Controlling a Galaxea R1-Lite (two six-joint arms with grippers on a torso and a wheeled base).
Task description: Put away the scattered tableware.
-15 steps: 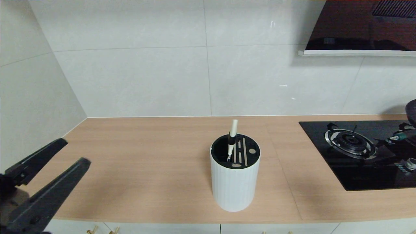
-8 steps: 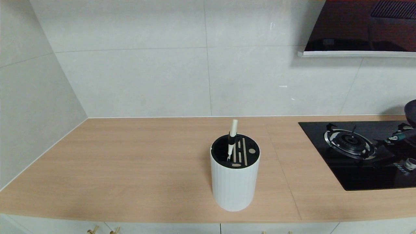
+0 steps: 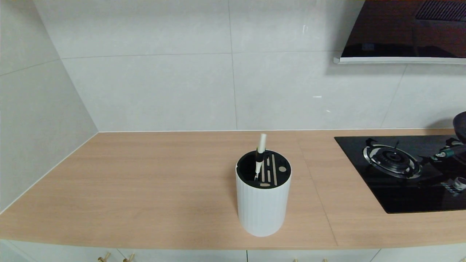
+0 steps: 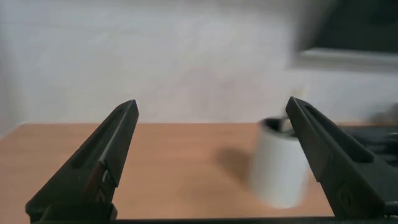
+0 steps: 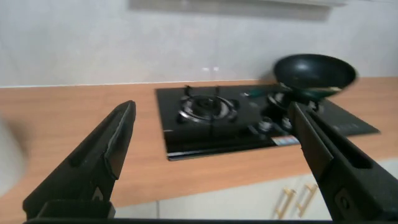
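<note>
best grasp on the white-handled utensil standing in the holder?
Probably pinch the utensil by its white handle tip, coming from above: it stands almost upright, and that end rises clear of the holder rim while the rest sits inside.

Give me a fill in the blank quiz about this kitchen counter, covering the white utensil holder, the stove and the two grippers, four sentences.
1. The holder has a white ribbed body and a slotted top coloured ____.
2. Exactly ____ utensil stands up out of the holder.
3. The gas stove lies on the holder's ____ side.
4. The left gripper and the right gripper both have their jaws ____.

Missing words: black; one; right; open.
</note>
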